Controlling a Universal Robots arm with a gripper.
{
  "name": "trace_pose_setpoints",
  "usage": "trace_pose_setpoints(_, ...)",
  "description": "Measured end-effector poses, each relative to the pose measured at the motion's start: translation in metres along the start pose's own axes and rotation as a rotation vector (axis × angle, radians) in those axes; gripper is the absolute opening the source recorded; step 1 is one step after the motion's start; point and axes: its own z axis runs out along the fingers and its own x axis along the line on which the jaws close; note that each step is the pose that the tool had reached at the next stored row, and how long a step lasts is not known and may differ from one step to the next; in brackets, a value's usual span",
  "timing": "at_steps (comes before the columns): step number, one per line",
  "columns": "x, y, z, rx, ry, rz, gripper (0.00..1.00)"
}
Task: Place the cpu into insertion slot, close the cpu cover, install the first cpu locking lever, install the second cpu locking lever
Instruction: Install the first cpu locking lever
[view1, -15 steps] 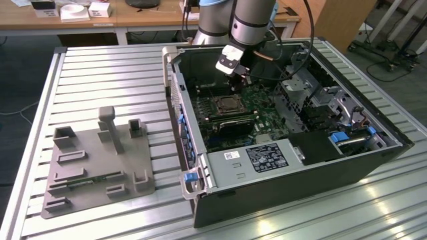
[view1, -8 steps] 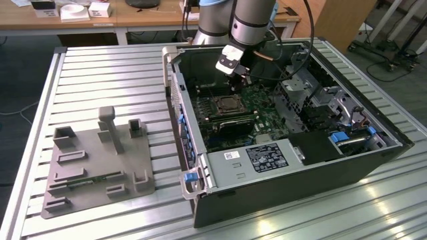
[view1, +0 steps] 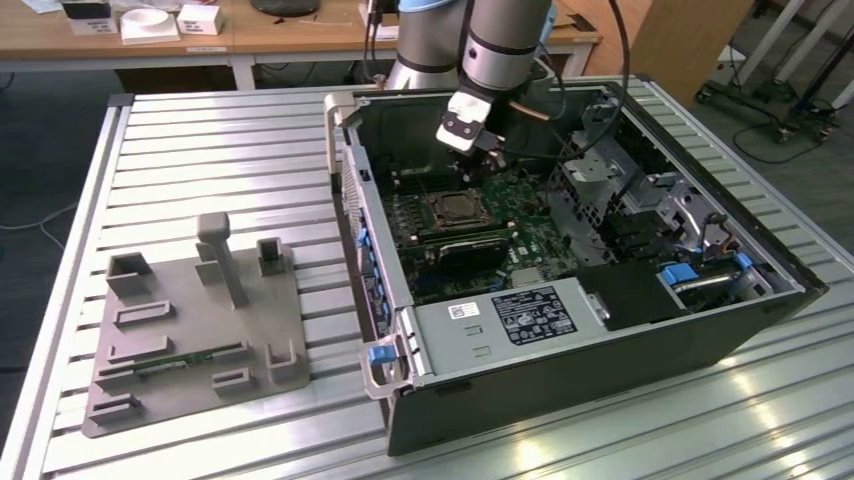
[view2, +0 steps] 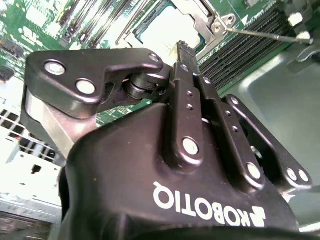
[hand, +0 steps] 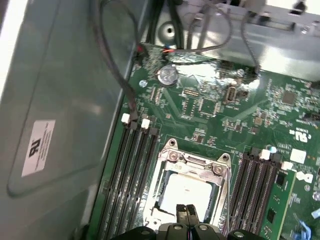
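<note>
Claw (hand: 187, 212): fingertips pressed together with nothing seen between them; poised just above the insertion slot (view1: 435, 212), close over its near edge in the first wrist view; also seen at (view2: 182, 50) and (view1: 470, 158)
Cpu (hand: 186, 192): seated inside the insertion slot, pale metal top facing up, directly under the claw tips; apart from them as far as can be told
Cpu cover (hand: 194, 165): lying flat on the insertion slot, framing the cpu through its window
Thin metal rod (view2: 262, 34): starting at a corner of the insertion slot, slanting out across the neighbouring memory slots
Memory slots (hand: 132, 170): long black rows flanking the insertion slot on two sides
Coin battery (hand: 167, 75): on the green board, well apart from the insertion slot
Computer case (view1: 561, 370): open, lying on its side around the insertion slot
Grey fixture (view1: 200, 320): on the worktop (view1: 214, 160), outside the case, far from the insertion slot toward the exterior view's left
</note>
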Motion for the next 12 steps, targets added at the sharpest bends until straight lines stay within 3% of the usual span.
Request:
trace_pose_setpoints(3, 0.0, 0.0, 0.0, 0.0013, 0.0001, -0.032, 0.1)
trace_pose_setpoints(12, 0.0003, 0.0001, -0.0064, -0.0015, -0.0006, -0.045, 0.1)
